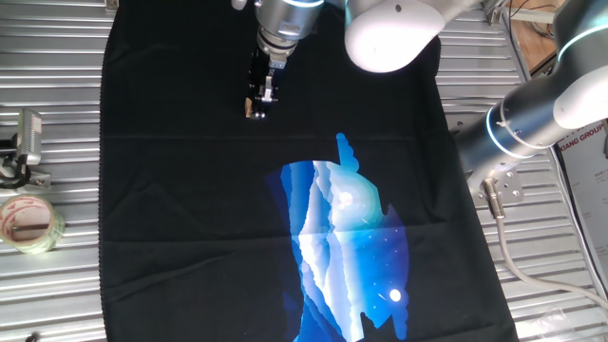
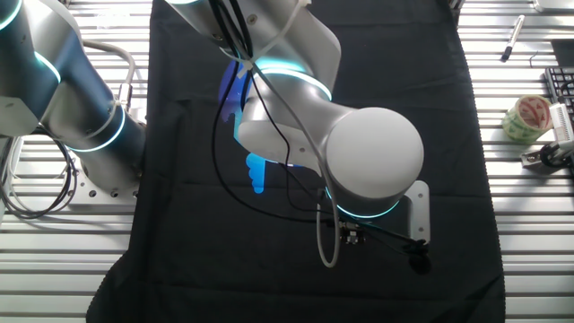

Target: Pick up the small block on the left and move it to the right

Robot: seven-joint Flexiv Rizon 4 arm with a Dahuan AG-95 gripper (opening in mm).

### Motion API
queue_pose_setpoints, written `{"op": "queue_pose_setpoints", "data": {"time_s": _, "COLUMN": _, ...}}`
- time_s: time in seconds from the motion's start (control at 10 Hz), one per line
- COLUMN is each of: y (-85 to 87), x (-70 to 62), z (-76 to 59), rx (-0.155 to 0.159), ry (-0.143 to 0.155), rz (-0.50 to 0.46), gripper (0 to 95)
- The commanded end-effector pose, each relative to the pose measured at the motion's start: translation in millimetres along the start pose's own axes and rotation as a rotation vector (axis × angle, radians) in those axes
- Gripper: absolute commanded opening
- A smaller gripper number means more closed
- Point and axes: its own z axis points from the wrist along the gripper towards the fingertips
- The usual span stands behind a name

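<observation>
The small block (image 1: 255, 112) is a tiny tan cube on the black cloth (image 1: 180, 190), in the upper left-centre of one fixed view. My gripper (image 1: 259, 104) points straight down on it. The dark fingers (image 1: 267, 87) stand close together with the block at their tips. I cannot tell whether the block rests on the cloth or hangs just above it. In the other fixed view the white wrist (image 2: 372, 157) hides most of the gripper. Only a small dark part of the gripper (image 2: 350, 237) shows below it, and the block is hidden.
A blue and white print (image 1: 347, 247) covers the cloth's middle and right. A roll of clear tape (image 1: 28, 223) and a metal clamp (image 1: 28, 142) lie on the slatted table at the left. The arm's base link (image 1: 532, 119) and a cable stand at the right.
</observation>
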Motion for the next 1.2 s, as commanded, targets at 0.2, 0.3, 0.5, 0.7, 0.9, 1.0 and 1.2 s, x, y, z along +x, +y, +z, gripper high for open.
{"op": "queue_pose_setpoints", "data": {"time_s": 0.2, "y": 0.4, "x": 0.2, "z": -0.9, "rx": -0.001, "ry": 0.001, "rz": -0.003, "gripper": 38.0}}
{"op": "queue_pose_setpoints", "data": {"time_s": 0.3, "y": 0.4, "x": 0.2, "z": -0.9, "rx": -0.001, "ry": 0.001, "rz": -0.003, "gripper": 38.0}}
{"op": "queue_pose_setpoints", "data": {"time_s": 0.5, "y": 0.4, "x": 0.2, "z": -0.7, "rx": 0.0, "ry": 0.0, "rz": -0.004, "gripper": 38.0}}
{"op": "queue_pose_setpoints", "data": {"time_s": 0.7, "y": 0.4, "x": 0.3, "z": -0.2, "rx": 0.01, "ry": -0.001, "rz": -0.002, "gripper": 38.0}}
{"op": "queue_pose_setpoints", "data": {"time_s": 0.9, "y": 0.5, "x": 0.5, "z": 0.5, "rx": 0.016, "ry": -0.007, "rz": 0.003, "gripper": 38.0}}
{"op": "queue_pose_setpoints", "data": {"time_s": 1.0, "y": 0.5, "x": 0.5, "z": 0.6, "rx": 0.016, "ry": -0.008, "rz": 0.003, "gripper": 38.0}}
{"op": "queue_pose_setpoints", "data": {"time_s": 1.2, "y": 0.5, "x": 0.5, "z": 0.6, "rx": 0.019, "ry": -0.008, "rz": 0.005, "gripper": 38.0}}
